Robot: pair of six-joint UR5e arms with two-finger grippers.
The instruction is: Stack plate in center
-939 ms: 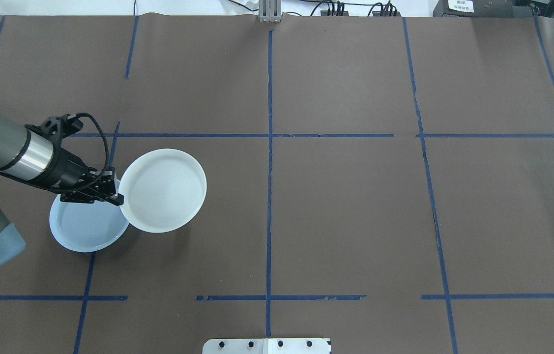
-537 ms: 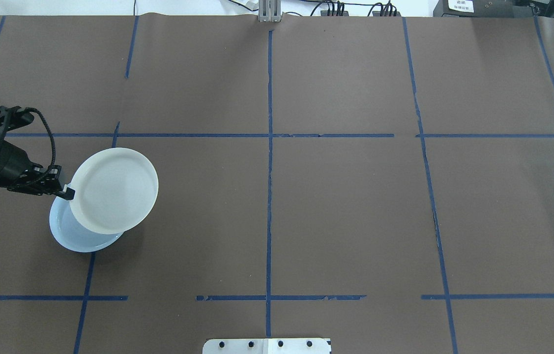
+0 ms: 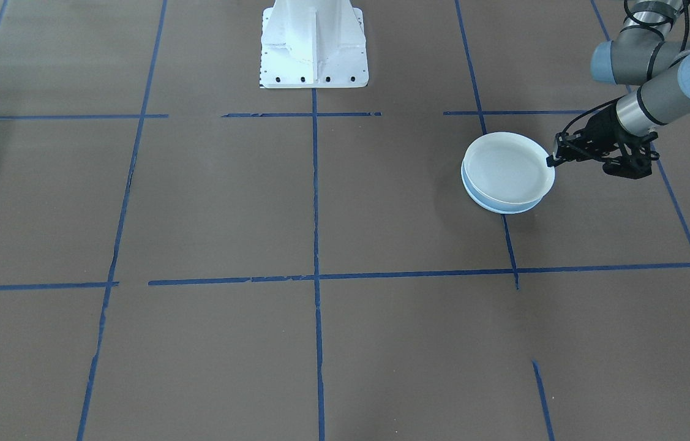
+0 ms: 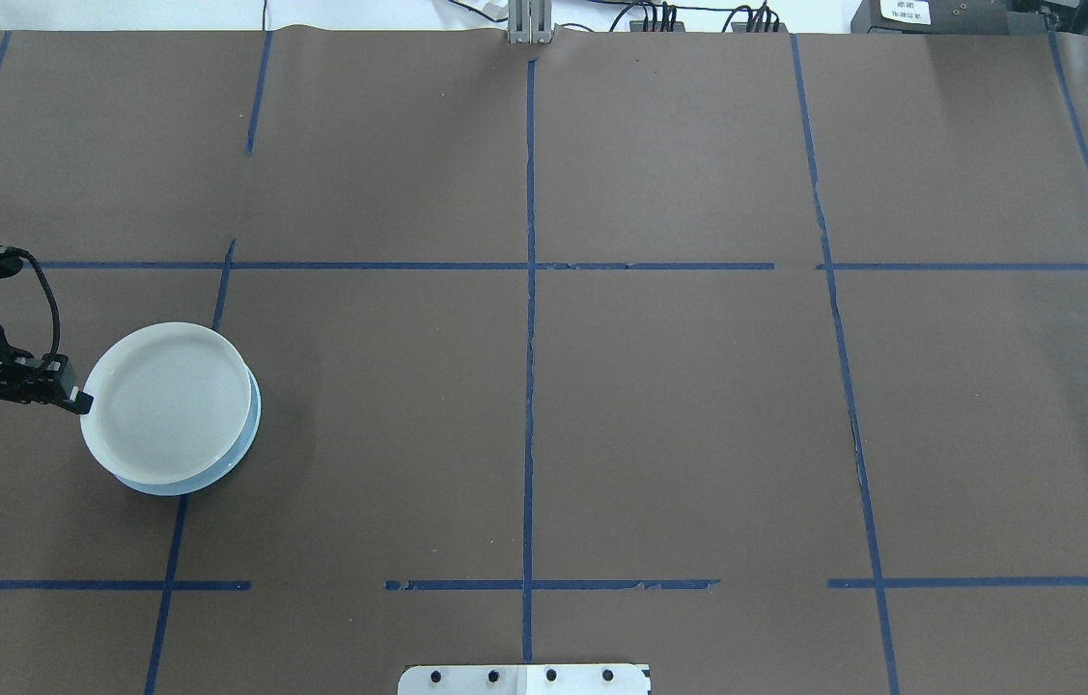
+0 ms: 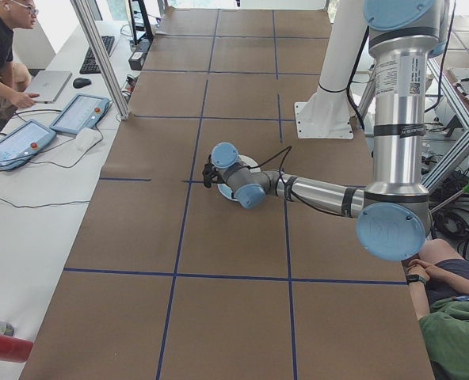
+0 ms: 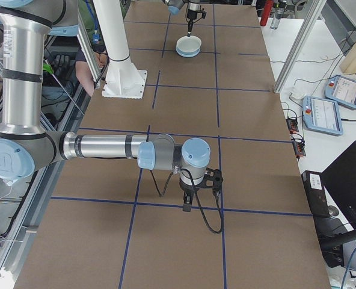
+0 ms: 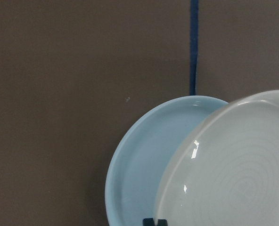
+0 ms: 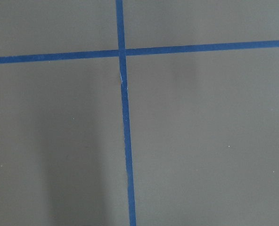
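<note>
Glossy white plate (image 4: 165, 403), likely stiff, slippery and breakable, hangs just above the pale blue-grey plate (image 4: 249, 430); left gripper (image 4: 80, 401) pinches its thin rim.

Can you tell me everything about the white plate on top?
The white plate is round and shallow with a raised rim. It looks glossy, with faint rings inside that show in the left wrist view. It sits over the pale blue plate near the table's left side, shifted a little so a blue crescent peeks out. It seems slightly tilted, not fully settled. The left gripper pinches its rim at one edge with black fingers. It holds nothing.
</note>
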